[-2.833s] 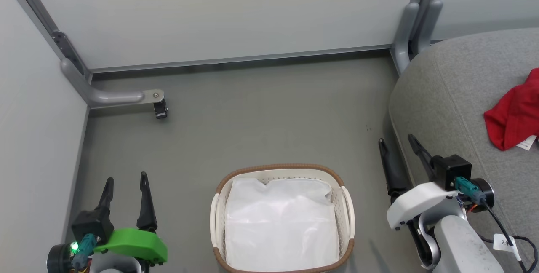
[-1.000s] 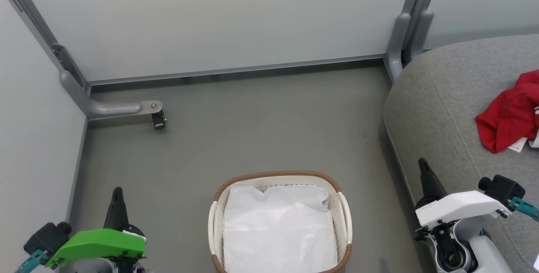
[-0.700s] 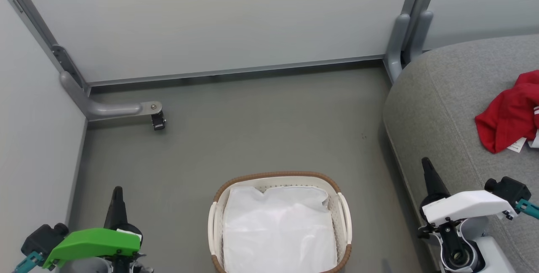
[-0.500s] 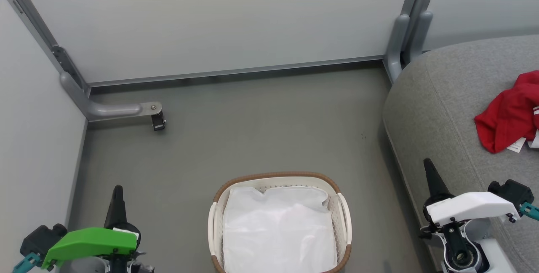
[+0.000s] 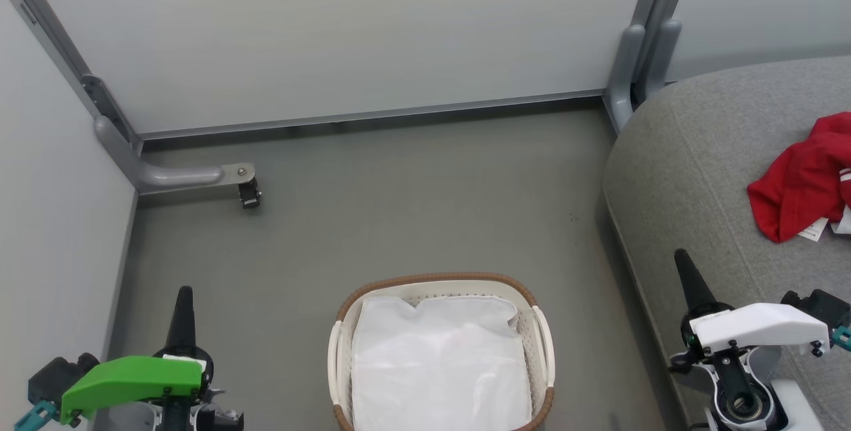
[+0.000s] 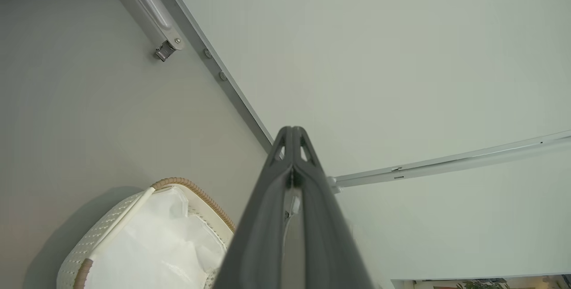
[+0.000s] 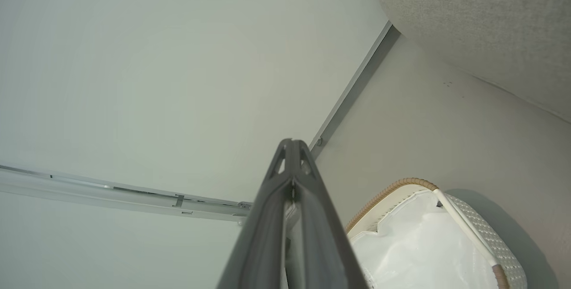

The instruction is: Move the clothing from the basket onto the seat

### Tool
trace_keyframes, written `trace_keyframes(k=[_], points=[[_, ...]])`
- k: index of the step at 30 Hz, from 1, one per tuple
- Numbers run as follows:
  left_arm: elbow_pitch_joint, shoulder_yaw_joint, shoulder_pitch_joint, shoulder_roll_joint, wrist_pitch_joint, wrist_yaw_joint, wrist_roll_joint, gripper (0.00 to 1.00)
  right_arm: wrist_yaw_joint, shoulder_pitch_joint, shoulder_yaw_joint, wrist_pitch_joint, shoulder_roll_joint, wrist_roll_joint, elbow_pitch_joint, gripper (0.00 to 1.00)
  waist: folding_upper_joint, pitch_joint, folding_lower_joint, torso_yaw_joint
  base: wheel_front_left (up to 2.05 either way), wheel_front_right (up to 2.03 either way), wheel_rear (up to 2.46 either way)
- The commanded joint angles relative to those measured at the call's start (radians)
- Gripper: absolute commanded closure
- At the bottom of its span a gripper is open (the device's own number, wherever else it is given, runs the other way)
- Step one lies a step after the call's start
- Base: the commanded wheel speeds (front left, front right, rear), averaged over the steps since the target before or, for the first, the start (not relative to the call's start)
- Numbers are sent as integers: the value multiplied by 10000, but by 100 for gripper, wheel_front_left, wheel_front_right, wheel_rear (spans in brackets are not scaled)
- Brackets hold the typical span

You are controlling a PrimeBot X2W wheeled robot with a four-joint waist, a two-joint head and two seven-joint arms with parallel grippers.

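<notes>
head view: the basket (image 5: 432, 279) sat on the grey floor (image 5: 399, 205) with a white liner sheet (image 5: 439, 364) in it; right of the basket the red clothing (image 5: 798, 185) lay on the seat (image 5: 698, 151), cut off at the frame edge; the left gripper (image 5: 183, 304) stood left of the basket, the right gripper (image 5: 688, 275) right of it, each reading as one dark spike; left wrist view: close up, the fingers met at the tips, empty, hiding part of the basket; right wrist view: fingers likewise pressed together and empty, the basket cut off at the frame edge, the seat's edge beyond the basket
</notes>
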Motion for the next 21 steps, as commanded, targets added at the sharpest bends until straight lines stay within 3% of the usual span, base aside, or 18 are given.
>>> trace_keyframes(k=[1,21], points=[[-133,53,-268,64,50,-76,-269,100,-5,73,-58,74,-55,265,-146,100,0,-4,0,-2,0,0,0],[-297,187,-292,71,515,-163,-1926,100,-5,247,-323,535,-63,1973,-424,100,0,-68,0,-31,0,0,0]])
